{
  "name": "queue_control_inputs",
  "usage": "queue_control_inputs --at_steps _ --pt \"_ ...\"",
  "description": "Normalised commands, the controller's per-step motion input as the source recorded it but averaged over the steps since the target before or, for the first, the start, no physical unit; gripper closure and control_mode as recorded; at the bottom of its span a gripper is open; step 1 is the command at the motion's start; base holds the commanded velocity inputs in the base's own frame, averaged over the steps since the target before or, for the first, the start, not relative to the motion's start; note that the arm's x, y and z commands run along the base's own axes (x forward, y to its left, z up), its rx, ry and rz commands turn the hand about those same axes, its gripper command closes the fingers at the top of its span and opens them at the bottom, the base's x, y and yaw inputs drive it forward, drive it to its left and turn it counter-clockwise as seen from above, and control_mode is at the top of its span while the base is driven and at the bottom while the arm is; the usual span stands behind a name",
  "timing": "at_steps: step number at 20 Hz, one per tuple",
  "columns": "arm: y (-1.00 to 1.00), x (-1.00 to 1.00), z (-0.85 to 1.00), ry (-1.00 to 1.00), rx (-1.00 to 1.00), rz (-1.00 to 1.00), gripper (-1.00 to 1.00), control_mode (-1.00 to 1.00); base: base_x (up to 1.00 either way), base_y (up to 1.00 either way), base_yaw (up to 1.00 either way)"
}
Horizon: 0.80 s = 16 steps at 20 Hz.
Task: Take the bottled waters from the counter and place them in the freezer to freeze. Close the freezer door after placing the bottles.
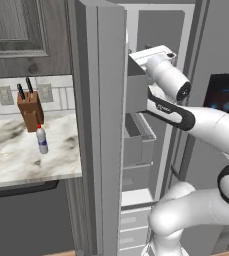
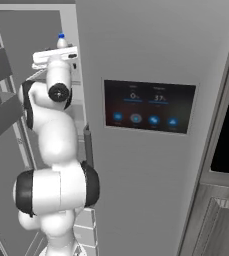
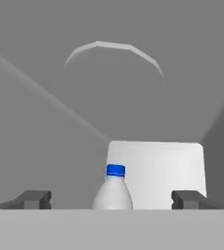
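Note:
The blue-capped bottled water (image 3: 113, 193) stands upright inside the freezer (image 1: 136, 197), between the two fingertips (image 3: 35, 199) of my gripper (image 3: 111, 200). The jaws stand wide open and clear of the bottle on both sides. In the right base view its blue cap (image 2: 61, 37) pokes up just behind my hand. The red-capped bottled water (image 1: 42, 140) stands upright on the counter (image 1: 16, 160), far left of the arm. The freezer door (image 1: 108, 125) is swung open between the counter and the arm.
A brown knife block (image 1: 30, 110) stands behind the red-capped bottle. Grey bins (image 1: 136, 145) jut from the open door's inner face beside my forearm. The fridge door with the black display (image 2: 148, 105) is shut at my right.

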Motion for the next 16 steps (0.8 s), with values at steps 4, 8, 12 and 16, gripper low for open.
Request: queue_control_inputs --at_steps 4,8,12,16 --pt "0.00 -1.00 0.72 0.02 0.08 -0.22 -1.00 -1.00 0.00 0.00 0.00" --pt "-0.05 -1.00 0.93 0.23 0.20 -0.29 -1.00 -1.00 0.00 0.00 0.00" --pt "-0.06 -1.00 1.00 0.39 0.25 -0.28 -1.00 -1.00 0.00 0.00 0.00" --pt "0.00 -1.00 0.90 0.42 0.20 -0.19 -1.00 -1.00 0.00 0.00 0.00"
